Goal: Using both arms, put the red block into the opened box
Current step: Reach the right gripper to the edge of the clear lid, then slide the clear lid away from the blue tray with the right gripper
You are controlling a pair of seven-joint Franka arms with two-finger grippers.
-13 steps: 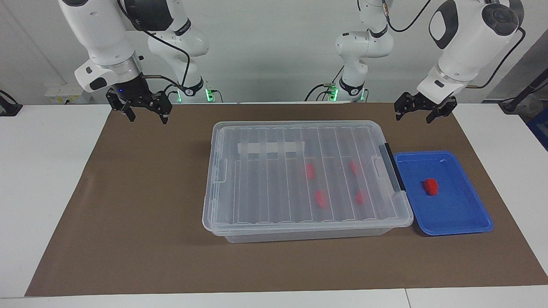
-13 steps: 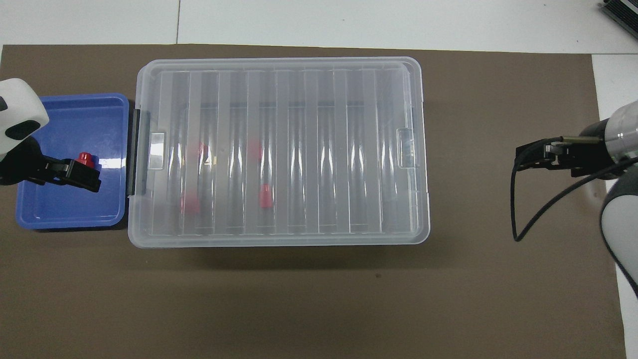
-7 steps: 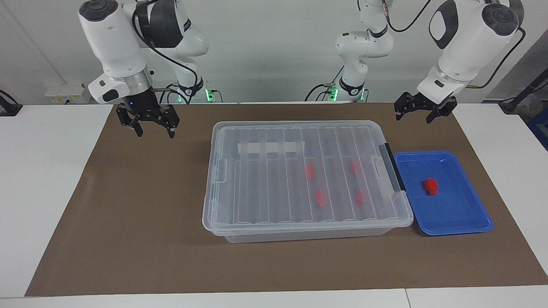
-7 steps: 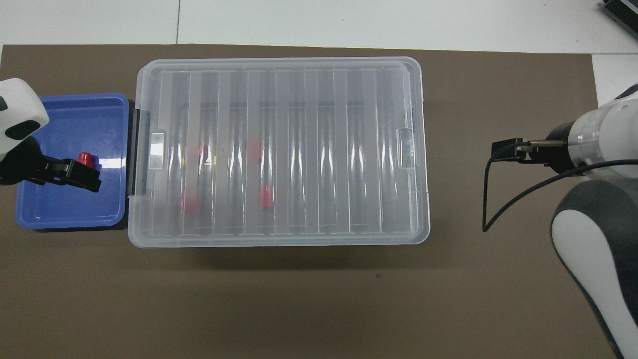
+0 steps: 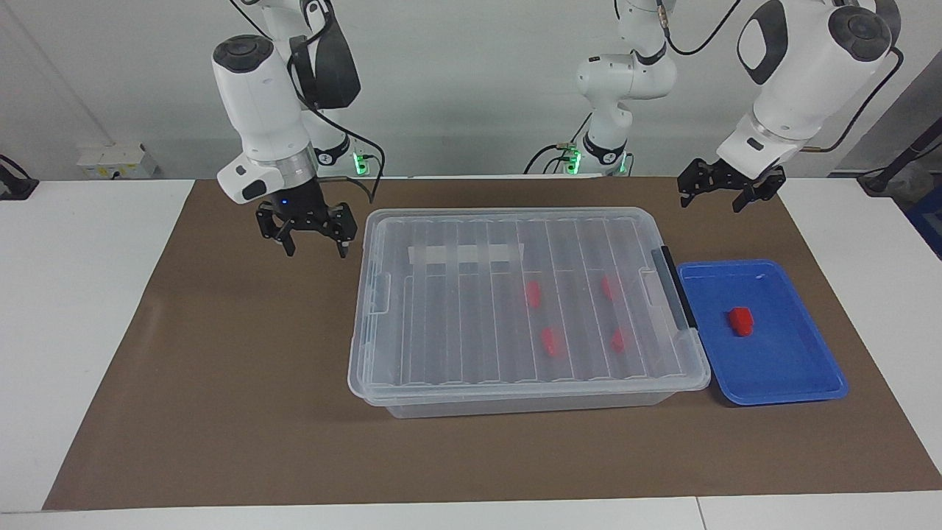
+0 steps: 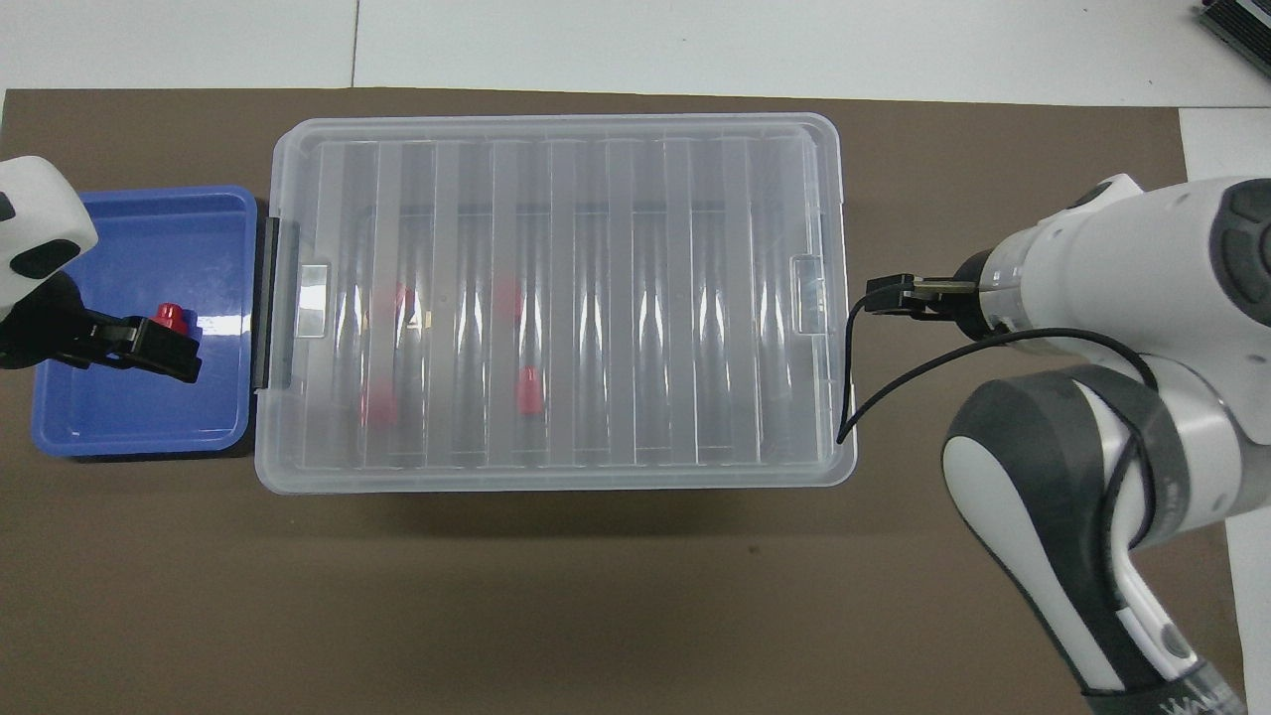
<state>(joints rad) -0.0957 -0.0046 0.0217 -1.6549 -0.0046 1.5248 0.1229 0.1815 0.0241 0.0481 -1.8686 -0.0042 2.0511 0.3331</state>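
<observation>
- The red block (image 5: 741, 322) is lying in the blue tray (image 5: 795, 368), alone there, roughly at the tray's middle and touching nothing but the tray floor.
- In the overhead view the red block (image 6: 171, 318) is showing its narrower stub pointing away from the robots, so its long axis is running nearer-to-farther, along the tray's long way; part of it is hidden there under the left gripper.
- The blue tray is sitting just beside the box (image 5: 515, 302), at the left arm's end of the table, next to the box's black bar handle (image 5: 673, 287).
- The box is lying with its long axis along the table and its ribbed clear lid (image 6: 556, 298) resting on top; four more red blocks (image 5: 533, 294) are showing through the lid inside.
- The left gripper (image 5: 725, 193) is hanging in the air high above the table at the tray's end, its fingers spread and holding nothing.
- The right gripper (image 5: 313, 237) is hovering just beside the box's end toward the right arm, fingers parted wide and pointing down, gripping nothing and not touching the box.
</observation>
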